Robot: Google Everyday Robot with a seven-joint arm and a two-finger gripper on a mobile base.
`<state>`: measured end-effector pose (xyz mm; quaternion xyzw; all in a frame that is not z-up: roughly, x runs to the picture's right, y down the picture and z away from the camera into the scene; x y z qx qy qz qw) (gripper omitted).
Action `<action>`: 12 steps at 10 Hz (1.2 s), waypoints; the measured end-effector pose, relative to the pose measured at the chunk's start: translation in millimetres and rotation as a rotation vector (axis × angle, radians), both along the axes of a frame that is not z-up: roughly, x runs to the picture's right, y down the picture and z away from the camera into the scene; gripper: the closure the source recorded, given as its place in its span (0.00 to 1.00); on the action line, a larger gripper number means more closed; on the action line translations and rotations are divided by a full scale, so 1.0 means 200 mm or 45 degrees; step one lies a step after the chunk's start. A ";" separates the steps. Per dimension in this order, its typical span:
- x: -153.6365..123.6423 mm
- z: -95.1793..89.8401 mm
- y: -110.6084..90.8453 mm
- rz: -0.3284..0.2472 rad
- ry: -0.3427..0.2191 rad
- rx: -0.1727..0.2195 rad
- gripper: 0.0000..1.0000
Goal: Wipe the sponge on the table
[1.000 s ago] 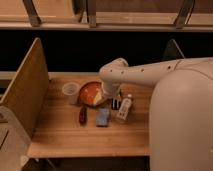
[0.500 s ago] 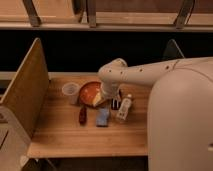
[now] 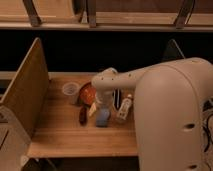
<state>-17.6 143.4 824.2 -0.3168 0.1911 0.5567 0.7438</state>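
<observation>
The sponge (image 3: pixel 103 117), a small pale blue-grey block, lies on the light wooden table (image 3: pixel 65 135) near its middle. My gripper (image 3: pixel 100 106) hangs at the end of the white arm, directly above the sponge's far edge and still several centimetres clear of it. I cannot make out contact between the two. The arm reaches in from the right and hides part of the table behind it.
An orange bowl (image 3: pixel 87 92) and a clear plastic cup (image 3: pixel 70 91) stand at the back left. A dark red oblong object (image 3: pixel 82 115) lies left of the sponge. A small white bottle (image 3: pixel 124 108) and a black rectangular object (image 3: pixel 117 97) stand to the right. An upright wooden side board (image 3: pixel 25 92) bounds the left.
</observation>
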 end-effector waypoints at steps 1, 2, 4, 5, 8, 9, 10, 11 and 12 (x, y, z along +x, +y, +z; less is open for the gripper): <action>0.01 0.03 0.03 -0.011 0.025 -0.026 0.20; 0.00 0.07 0.06 -0.019 0.041 -0.046 0.20; -0.02 0.12 0.11 -0.047 0.065 -0.090 0.20; -0.05 0.15 0.14 -0.062 0.069 -0.109 0.20; -0.10 0.20 0.18 -0.092 0.080 -0.148 0.20; -0.10 0.20 0.18 -0.097 0.080 -0.153 0.20; -0.10 0.20 0.18 -0.097 0.080 -0.152 0.20; -0.09 0.20 0.18 -0.096 0.080 -0.152 0.20; -0.10 0.20 0.18 -0.097 0.079 -0.152 0.20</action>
